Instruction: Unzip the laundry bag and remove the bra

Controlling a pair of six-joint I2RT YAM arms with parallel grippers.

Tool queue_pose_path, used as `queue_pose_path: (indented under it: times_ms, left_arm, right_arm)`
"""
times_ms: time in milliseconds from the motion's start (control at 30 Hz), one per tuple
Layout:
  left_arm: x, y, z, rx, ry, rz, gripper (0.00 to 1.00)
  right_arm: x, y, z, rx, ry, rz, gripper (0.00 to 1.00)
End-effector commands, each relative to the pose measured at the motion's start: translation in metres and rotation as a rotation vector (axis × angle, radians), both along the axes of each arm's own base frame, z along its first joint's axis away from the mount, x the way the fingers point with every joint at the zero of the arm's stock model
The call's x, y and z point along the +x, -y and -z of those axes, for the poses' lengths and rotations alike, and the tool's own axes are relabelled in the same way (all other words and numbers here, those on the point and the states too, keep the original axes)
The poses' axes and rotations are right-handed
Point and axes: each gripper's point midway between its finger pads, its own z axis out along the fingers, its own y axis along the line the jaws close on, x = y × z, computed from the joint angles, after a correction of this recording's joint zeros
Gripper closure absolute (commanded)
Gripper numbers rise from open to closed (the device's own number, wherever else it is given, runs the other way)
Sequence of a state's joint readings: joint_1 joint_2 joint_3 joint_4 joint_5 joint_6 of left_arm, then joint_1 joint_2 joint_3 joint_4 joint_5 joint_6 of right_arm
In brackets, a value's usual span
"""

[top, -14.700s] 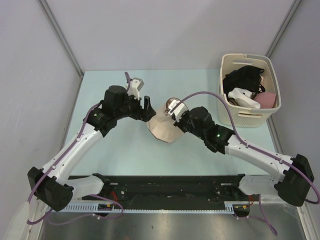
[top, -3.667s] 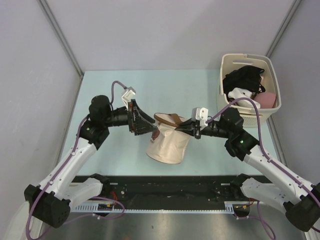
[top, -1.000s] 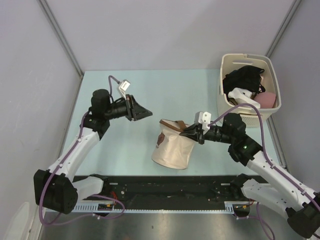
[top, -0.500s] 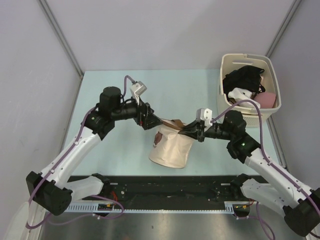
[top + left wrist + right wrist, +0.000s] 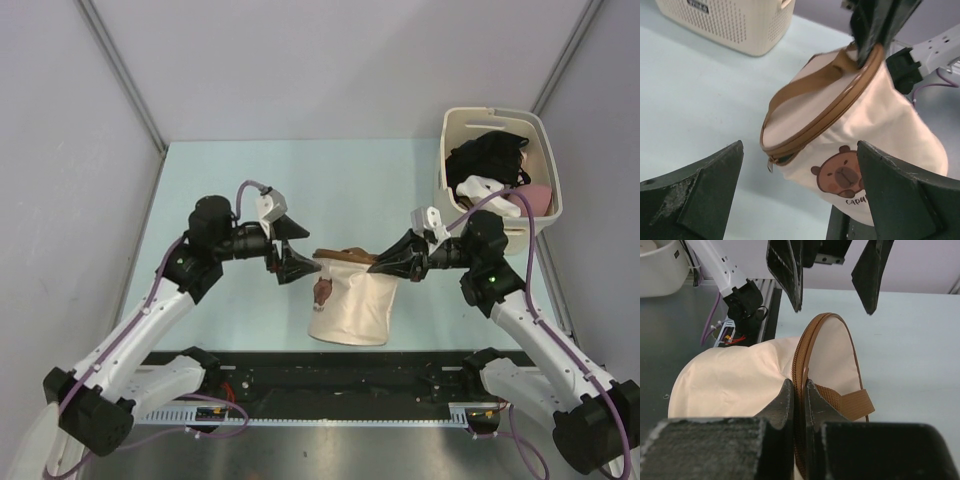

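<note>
The cream laundry bag [image 5: 350,305] with brown zipper trim and a brown capybara motif [image 5: 841,177] hangs near the table's front edge. My right gripper [image 5: 385,264] is shut on the bag's brown zipper rim [image 5: 801,375] at its right side and holds it up. My left gripper [image 5: 295,263] is open, just left of the rim, not touching it. In the left wrist view the zipper pull [image 5: 771,163] hangs at the rim's near end, between my open fingers. A brown strap [image 5: 805,87] crosses the lid. The bra is hidden.
A rigid cream plastic basket [image 5: 500,232] with dark and pink clothes stands at the back right; it also shows in the left wrist view [image 5: 735,25]. The black rail [image 5: 340,375] runs along the near edge below the bag.
My left gripper has dropped back slightly to just left of the bag's rim. My right gripper has lifted and pulled the rim to the right; the bag now hangs more upright.
</note>
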State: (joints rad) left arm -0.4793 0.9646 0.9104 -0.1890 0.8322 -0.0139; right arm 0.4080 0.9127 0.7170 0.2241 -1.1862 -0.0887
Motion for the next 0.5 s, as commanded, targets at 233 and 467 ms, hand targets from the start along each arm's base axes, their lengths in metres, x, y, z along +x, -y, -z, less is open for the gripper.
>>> queue_pose_path:
  times_ms: [233, 467]
  left_arm:
    - [0.01, 0.018, 0.025, -0.289, -0.326, -0.073, 0.0]
    - [0.014, 0.01, 0.064, -0.278, -0.442, -0.169, 0.0]
  right_arm:
    - [0.037, 0.001, -0.021, 0.052, 0.108, 0.213, 1.0]
    - [0.031, 0.004, -0.029, 0.078, 0.141, 0.214, 1.0]
